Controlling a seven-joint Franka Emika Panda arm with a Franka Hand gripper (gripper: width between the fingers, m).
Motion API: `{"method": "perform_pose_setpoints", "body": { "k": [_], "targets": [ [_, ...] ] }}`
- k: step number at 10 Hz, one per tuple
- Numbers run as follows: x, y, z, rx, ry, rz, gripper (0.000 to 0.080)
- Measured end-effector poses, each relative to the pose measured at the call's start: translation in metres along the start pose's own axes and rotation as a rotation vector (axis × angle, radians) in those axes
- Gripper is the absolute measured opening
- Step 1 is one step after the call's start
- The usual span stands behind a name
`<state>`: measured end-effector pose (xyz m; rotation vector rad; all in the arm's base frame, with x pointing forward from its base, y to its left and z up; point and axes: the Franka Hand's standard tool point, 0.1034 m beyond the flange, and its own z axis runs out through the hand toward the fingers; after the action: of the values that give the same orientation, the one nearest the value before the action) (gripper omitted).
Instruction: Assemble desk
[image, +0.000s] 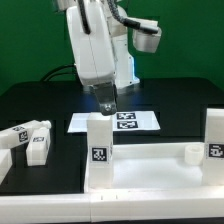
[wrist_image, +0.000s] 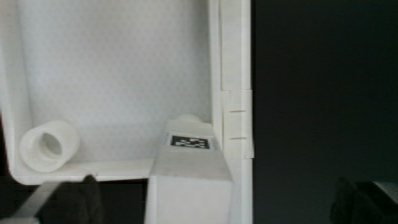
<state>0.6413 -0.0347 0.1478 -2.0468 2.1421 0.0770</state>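
Two legs stand upright on the desk top (image: 150, 172), which lies rim up by the tabletop's (image: 40, 100) near edge: first leg (image: 100, 145) at its corner on the exterior view's left, second leg (image: 214, 140) at the right corner. Loose legs (image: 30, 140) lie near the tabletop's left edge. Gripper (image: 107, 102) hangs just above the first leg, jaws spread wide, gripping nothing. Marker board (image: 115, 121) lies flat behind.

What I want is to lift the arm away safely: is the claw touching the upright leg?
Apart. In the wrist view the claw is open, its fingers standing clear on both sides of the leg.
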Motion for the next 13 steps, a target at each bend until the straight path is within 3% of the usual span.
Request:
{"method": "perform_pose_setpoints", "body": {
  "k": [3, 8, 11, 12, 13],
  "targets": [
    [-0.004, -0.003, 0.003, -0.017, 0.010, 0.024, 0.0649],
    [-0.009, -0.002, 0.007, -0.021, 0.012, 0.027, 0.0649],
    [-0.057, 0.041, 0.031, -0.089, 0.008, 0.035, 0.0649],
    [-0.069, 0.048, 0.035, -0.107, 0.006, 0.021, 0.0649],
    [-0.067, 0.045, 0.031, -0.114, 0.005, 0.016, 0.0649]
  ]
}}
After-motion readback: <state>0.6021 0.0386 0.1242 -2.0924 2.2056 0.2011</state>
